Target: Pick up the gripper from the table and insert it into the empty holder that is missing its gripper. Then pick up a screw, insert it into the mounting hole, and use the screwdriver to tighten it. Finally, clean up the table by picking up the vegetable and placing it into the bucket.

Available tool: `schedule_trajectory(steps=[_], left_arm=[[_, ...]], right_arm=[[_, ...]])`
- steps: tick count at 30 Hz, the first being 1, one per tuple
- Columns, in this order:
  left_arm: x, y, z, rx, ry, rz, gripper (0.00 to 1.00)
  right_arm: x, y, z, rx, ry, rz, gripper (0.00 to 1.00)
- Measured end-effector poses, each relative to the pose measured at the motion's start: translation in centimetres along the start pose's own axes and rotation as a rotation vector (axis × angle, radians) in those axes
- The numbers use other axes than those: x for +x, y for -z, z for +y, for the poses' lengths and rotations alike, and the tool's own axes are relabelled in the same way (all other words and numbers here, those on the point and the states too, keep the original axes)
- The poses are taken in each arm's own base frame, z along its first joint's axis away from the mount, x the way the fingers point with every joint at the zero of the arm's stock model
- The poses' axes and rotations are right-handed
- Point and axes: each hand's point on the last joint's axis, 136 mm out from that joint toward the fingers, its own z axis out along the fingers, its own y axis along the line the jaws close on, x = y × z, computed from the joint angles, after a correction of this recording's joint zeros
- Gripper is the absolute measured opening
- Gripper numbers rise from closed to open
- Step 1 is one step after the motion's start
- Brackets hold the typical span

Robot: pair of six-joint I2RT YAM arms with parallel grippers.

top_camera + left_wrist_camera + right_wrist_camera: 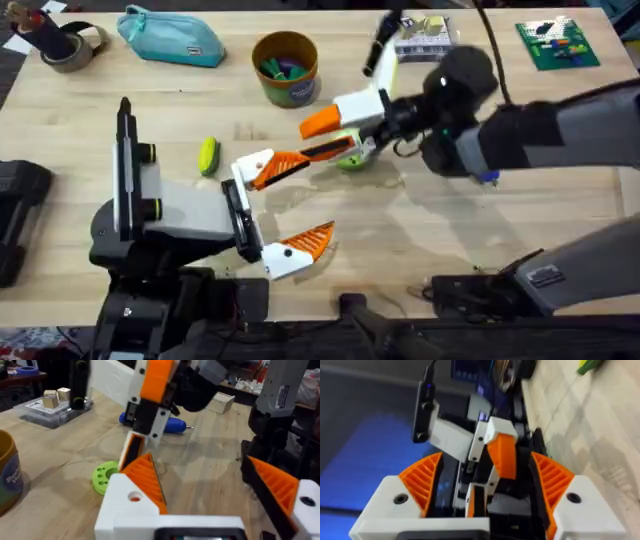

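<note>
- Pale wooden desk (450, 230); ochre bucket (286, 68) at its back.
- Orange ribbed gripper (285, 165), white-based.
- Left fingers (322, 234) released; right fingers (322, 122): released.

1 overhead, 2 close wrist views
</note>
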Motion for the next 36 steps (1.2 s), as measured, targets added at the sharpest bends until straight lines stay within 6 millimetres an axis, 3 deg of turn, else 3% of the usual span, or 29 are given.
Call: schedule_trajectory(steps=[13,22,27,30,34,36], left_arm=[[0.0,0.0,0.0,0.000,0.000,0.000,0.990],[0.0,0.0,0.0,0.000,0.000,0.000,0.990],[0.0,0.0,0.0,0.000,0.000,0.000,0.990],[0.0,0.0,0.0,0.000,0.000,0.000,0.990],[0.0,0.0,0.0,0.000,0.000,0.000,0.990],[0.0,0.0,0.0,0.000,0.000,0.000,0.990]], right_arm=[[0.6,0.2,-0.9,0.007,-0.030,0.112,0.994],[1.9,-1.0,-3.7,0.018,-0.127,0.154,0.995],[1.7,-1.0,-3.6,0.017,-0.126,0.156,0.994],[1.4,-1.2,-3.3,0.016,-0.122,0.159,0.949],[1.1,-1.5,-2.8,0.012,-0.115,0.167,0.718],[1.0,-1.7,-2.6,0.011,-0.117,0.169,0.666]])
